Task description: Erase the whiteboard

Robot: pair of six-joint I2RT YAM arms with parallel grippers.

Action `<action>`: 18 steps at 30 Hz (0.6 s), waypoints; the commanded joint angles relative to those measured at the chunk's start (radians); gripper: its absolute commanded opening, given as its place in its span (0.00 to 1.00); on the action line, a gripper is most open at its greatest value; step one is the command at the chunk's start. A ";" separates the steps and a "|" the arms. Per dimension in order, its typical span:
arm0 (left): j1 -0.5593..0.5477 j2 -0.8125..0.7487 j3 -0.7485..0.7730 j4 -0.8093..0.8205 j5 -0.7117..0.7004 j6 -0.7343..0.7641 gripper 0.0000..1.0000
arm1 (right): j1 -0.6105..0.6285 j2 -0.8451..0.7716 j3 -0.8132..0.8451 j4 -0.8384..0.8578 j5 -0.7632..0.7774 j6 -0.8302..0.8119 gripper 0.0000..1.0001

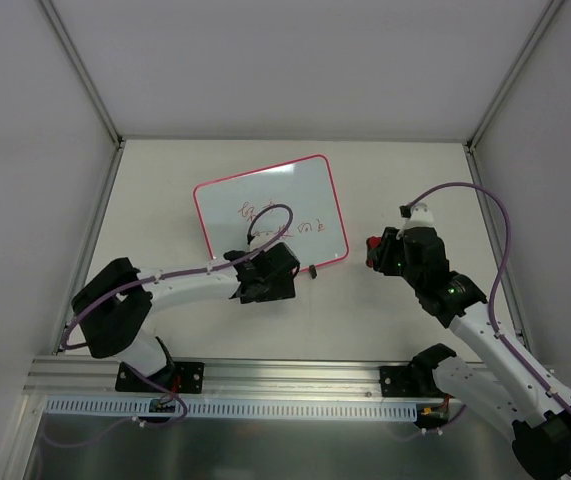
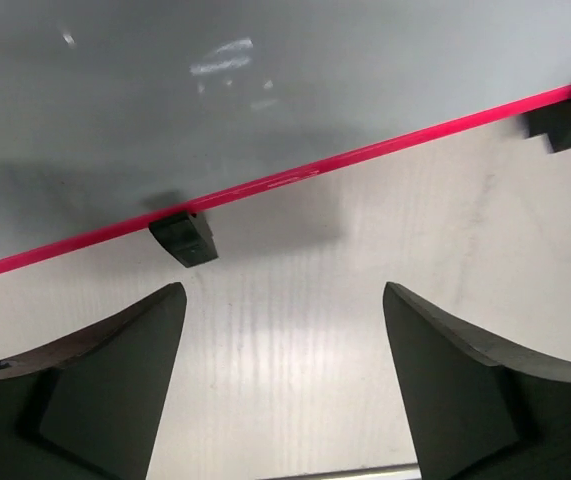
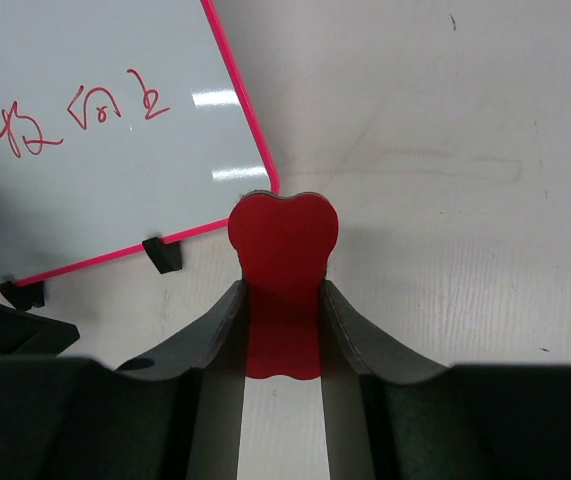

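**A:** Where's the whiteboard (image 1: 265,195)?

**B:** On the table (image 1: 365,310), left of centre and turned at an angle. There is red handwriting (image 1: 287,222) across its near half.

**A:** And the left gripper (image 2: 283,292)?

**B:** Spread wide with nothing between its fingers. It sits just off the board's near edge, where the pink-red frame (image 2: 265,185) and two black stand feet (image 2: 185,238) show ahead of it.

**A:** The right gripper (image 3: 282,285)?

**B:** Pinching a red eraser block (image 3: 283,235). The block's lobed end sticks out past the fingertips.

**A:** Is the eraser on the board?

**B:** No. From above it hangs to the right of the board's near right corner, close but apart. It doesn't touch the table.
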 commanded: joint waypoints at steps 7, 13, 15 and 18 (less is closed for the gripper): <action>0.020 -0.233 0.187 -0.073 -0.099 0.276 0.96 | 0.001 0.005 0.024 0.002 0.002 -0.088 0.04; 0.254 -0.342 0.211 -0.068 -0.004 0.517 0.99 | 0.014 0.065 0.082 0.043 -0.079 -0.128 0.04; 0.372 -0.365 0.220 -0.065 0.046 0.569 0.98 | 0.022 0.100 0.097 0.078 -0.102 -0.162 0.05; 0.484 -0.401 0.253 -0.054 0.150 0.701 0.98 | 0.051 0.164 0.134 0.121 -0.121 -0.188 0.06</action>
